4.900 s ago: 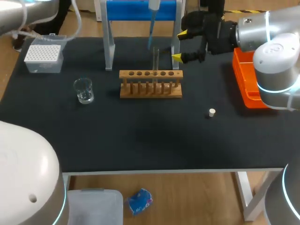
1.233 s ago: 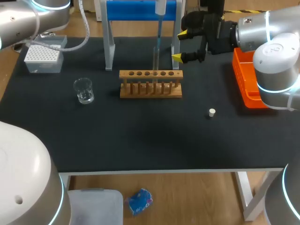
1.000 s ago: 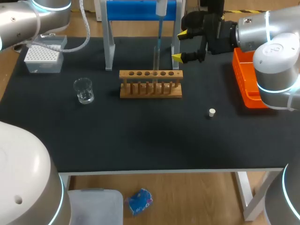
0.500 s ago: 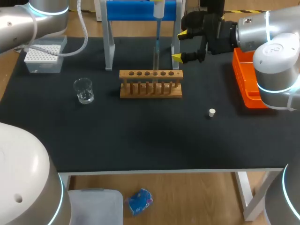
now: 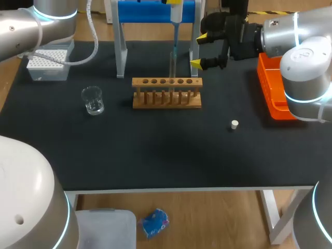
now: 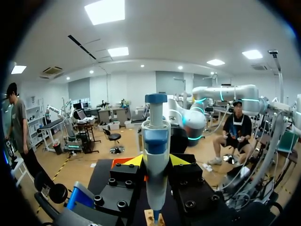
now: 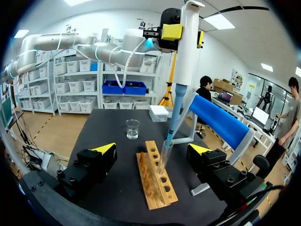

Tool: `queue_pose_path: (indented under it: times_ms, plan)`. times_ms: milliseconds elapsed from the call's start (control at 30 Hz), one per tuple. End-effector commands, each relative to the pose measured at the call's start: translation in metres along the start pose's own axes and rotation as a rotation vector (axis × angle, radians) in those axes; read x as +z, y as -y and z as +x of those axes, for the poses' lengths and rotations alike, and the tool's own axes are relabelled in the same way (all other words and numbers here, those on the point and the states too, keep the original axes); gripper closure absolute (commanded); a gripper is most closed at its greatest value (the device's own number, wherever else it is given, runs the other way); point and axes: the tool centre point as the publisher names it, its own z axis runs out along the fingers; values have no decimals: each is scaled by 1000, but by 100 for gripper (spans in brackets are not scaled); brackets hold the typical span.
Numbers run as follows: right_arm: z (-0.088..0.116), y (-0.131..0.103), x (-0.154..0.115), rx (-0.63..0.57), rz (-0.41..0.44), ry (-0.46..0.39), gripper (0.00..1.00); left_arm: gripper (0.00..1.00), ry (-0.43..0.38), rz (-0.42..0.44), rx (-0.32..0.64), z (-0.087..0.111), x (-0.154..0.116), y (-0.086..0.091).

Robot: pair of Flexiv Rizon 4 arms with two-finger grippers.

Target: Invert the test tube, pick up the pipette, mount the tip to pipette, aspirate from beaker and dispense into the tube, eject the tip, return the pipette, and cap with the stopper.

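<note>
**Thin glass under a thin tip**

The left hand (image 6: 156,161) pinches the pipette (image 7: 182,52) by its stiff barrel, tip at the mouth of the test tube (image 7: 164,155), upright in the wooden rack (image 7: 154,181). The tube is probably light, slick and breakable, best gripped gently mid-wall. The right hand (image 7: 153,149) is spread either side, not touching.

We've got the rack (image 5: 166,94) mid-table w/ test tube (image 5: 172,63) upright in it, pipette (image 5: 176,14) right above tube, beaker (image 5: 93,100) left of rack, tip box (image 5: 48,63) back-left, stopper (image 5: 234,124) front-right of rack, bin (image 5: 270,98) at right edge.
</note>
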Motion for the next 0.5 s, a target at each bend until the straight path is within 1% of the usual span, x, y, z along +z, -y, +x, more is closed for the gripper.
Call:
queue_pose_path:
  times_ms: [33,500]
  plan:
    - [0,0,0,0,-1,-1,0,100,0,5,-1,-2,1,-3]
    - [0,0,0,0,-1,-1,0,100,6,3,-2,-3,-2,-7]
